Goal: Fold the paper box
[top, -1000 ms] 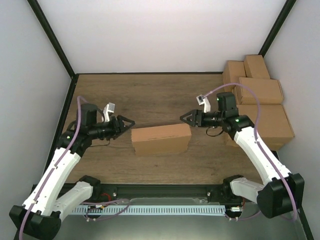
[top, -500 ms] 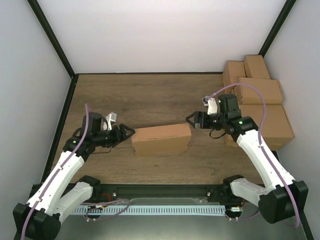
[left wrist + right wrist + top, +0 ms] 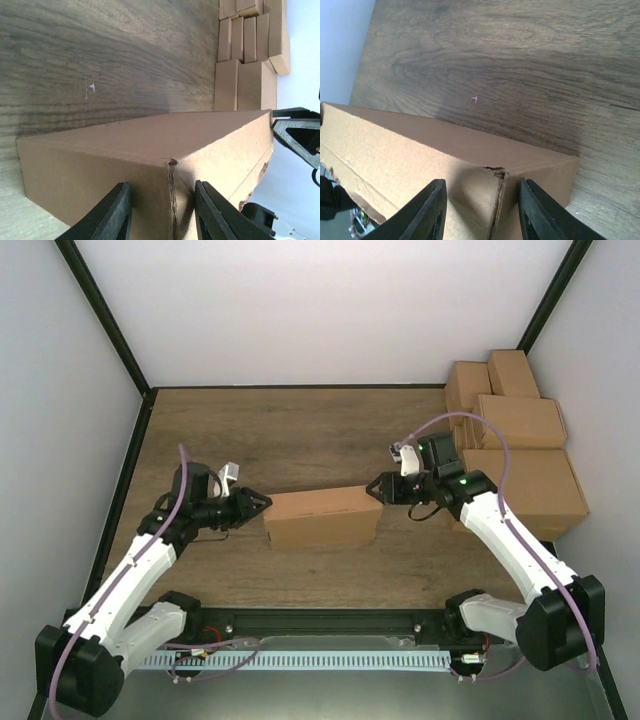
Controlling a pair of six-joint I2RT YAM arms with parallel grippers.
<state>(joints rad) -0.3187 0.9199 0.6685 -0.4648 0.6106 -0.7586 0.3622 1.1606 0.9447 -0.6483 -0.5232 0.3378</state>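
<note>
Box point(image 3: 322, 518) at table point(image 3: 300, 430) centre. Left gripper point(image 3: 258, 504) at its 9 o'clock end, right gripper point(image 3: 377, 488) at 3 o'clock; both spread, astride end seams. Risk: uneven push skews box, buckles frayed corners.

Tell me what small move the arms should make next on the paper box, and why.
Probably close both grippers gently. The left gripper and right gripper sit open at opposite ends of the paper box, each straddling a torn-looking corner seam; pinching may seat it.
</note>
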